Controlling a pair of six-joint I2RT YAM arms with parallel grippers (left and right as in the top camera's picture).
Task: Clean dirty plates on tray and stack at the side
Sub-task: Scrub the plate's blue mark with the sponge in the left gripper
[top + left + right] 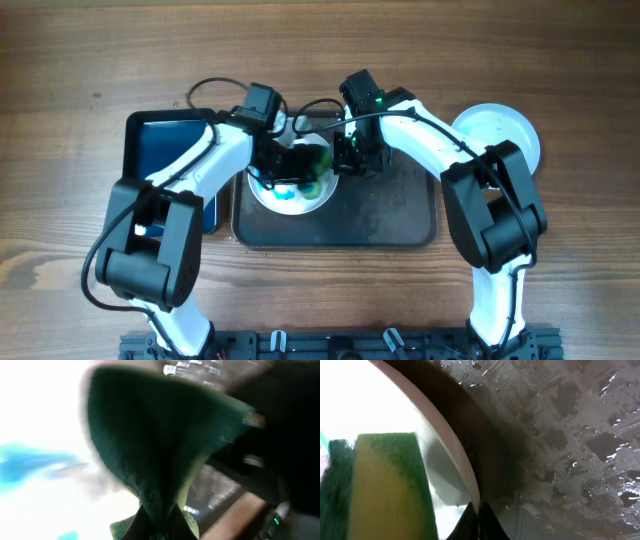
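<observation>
A white plate with blue-teal streaks lies on the left part of the dark tray. My left gripper is shut on a green and yellow sponge and presses it on the plate. My right gripper is shut on the plate's right rim; the sponge shows at the left of the right wrist view. Another white plate lies on the bare wood to the right of the tray. A third plate is not in view.
A smaller black tray with a blue bottom stands left of the dark tray. The dark tray's surface is wet. Cables run behind the grippers at the tray's far edge.
</observation>
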